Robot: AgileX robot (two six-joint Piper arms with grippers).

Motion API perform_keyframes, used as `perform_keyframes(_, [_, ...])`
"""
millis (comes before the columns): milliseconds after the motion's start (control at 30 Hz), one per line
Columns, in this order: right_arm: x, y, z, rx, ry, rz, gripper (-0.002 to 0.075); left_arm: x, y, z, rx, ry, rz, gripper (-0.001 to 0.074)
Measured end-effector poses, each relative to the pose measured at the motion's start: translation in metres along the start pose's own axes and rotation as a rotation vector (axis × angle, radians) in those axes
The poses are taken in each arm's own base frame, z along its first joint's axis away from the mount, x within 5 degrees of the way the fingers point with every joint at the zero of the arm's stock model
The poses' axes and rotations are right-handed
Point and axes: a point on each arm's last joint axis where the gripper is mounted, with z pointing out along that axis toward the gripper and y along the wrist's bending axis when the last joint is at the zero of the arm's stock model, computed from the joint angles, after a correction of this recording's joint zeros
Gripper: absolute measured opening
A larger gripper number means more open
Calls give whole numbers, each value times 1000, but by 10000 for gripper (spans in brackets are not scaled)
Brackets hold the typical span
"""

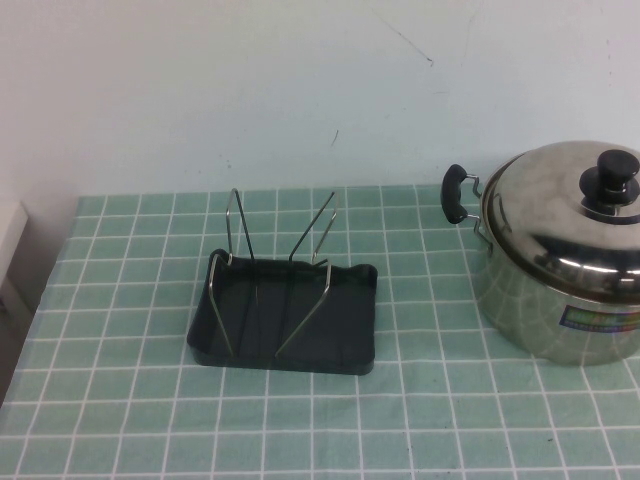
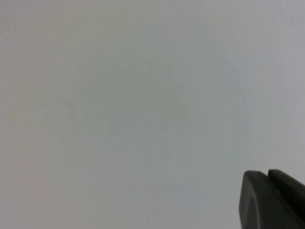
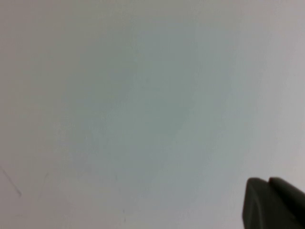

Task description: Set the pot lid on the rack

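The lid (image 1: 570, 205) sits flat on the pot (image 1: 555, 300), knob (image 1: 617, 166) up. The rack (image 1: 285, 310) runs away from me. My left hand (image 2: 271, 200) and right hand (image 3: 274, 202) face wall; both are empty.

A table (image 1: 420, 430) covered with a green cloth of white-lined squares carries two things. The rack (image 1: 285, 320), a black rectangular tray with thin wire prongs standing up from it, sits flat near the middle of the cloth. A stainless-steel pot (image 1: 560, 300) with a black side handle stands well apart from the rack, to the rack's right and slightly farther back, partly cut off by the view's edge.
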Motion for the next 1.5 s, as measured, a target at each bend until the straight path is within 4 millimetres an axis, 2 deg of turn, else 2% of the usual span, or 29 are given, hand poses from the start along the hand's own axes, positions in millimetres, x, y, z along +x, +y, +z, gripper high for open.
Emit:
perform_keyframes(100, [15,5,23,-33,86,-1,-1,12,0,20,-7,55,-152,-3])
perform_keyframes(200, [30,10,48,-64,127,-5,-1,23,-2,35,23,39,-164,-3])
perform_keyframes(367, [54,27,88,-152,54,-10,-1,41,-24,58,267,-27,-29,-3])
perform_keyframes(467, [73,42,109,-245,18,7,-1,51,-37,67,423,-27,-76,-3])
perform_keyframes(567, [99,55,129,-307,48,60,2,63,-44,74,516,0,-145,-3])
perform_keyframes(633, [118,61,143,-326,87,88,30,71,-47,78,550,19,-186,-3])
perform_keyframes(700, [135,68,155,-353,118,104,106,76,-48,81,562,37,-207,-3])
perform_keyframes(767, [147,74,163,-379,144,136,224,80,-49,83,570,54,-229,-3])
perform_keyframes(833, [155,77,172,-394,164,192,383,82,-49,84,570,63,-243,-3])
perform_keyframes(933, [160,79,186,-392,199,259,573,82,-49,84,573,70,-258,-3])
perform_keyframes(1000, [165,80,196,-403,241,252,638,83,-50,84,585,78,-254,-3])
perform_keyframes(1067, [169,82,202,-419,276,234,664,84,-51,83,603,86,-243,-3])
perform_keyframes(1200, [178,85,207,-438,322,216,674,86,-54,81,638,111,-236,-3])
perform_keyframes(1267, [181,85,208,-439,334,214,644,86,-55,80,645,120,-243,-3])
perform_keyframes(1367, [184,86,208,-440,352,211,528,86,-55,80,645,126,-260,-3])
perform_keyframes(1467, [184,86,208,-440,355,210,351,86,-55,80,643,140,-300,-3])
perform_keyframes(1500, [184,86,208,-440,355,210,351,86,-55,80,644,145,-312,-3])
